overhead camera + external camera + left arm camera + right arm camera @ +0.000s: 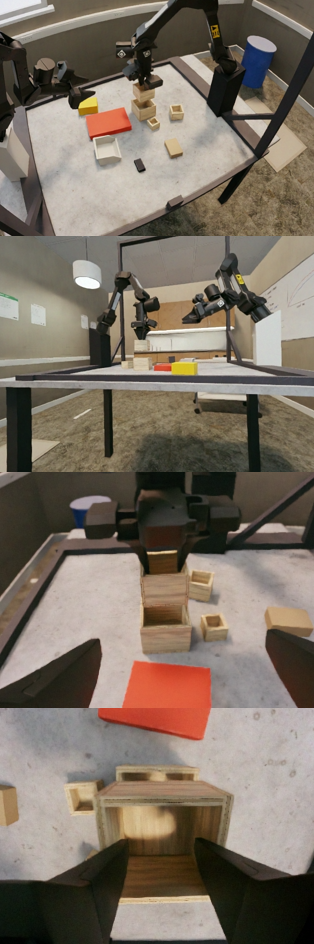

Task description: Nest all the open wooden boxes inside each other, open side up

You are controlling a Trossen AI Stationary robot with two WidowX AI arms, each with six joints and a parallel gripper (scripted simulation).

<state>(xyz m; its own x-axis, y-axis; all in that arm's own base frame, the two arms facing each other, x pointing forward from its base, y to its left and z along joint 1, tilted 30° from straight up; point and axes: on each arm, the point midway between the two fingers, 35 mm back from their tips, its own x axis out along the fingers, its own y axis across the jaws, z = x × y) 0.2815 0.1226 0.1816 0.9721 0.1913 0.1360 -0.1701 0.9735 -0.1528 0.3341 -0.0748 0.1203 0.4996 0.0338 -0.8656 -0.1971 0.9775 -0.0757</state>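
Observation:
The largest wooden box stands upright. My right gripper has its fingers inside the second-largest box, pressed outward on its side walls. It holds that box in the air, open side up, above the largest box, not touching it. A medium-small box stands upright to one side. The smallest box stands upright close beside the largest. My left gripper is open and empty, high over the table.
A red block lies flat near the largest box. A yellow block is beyond it. A white tray, a black block and a tan block lie on the table.

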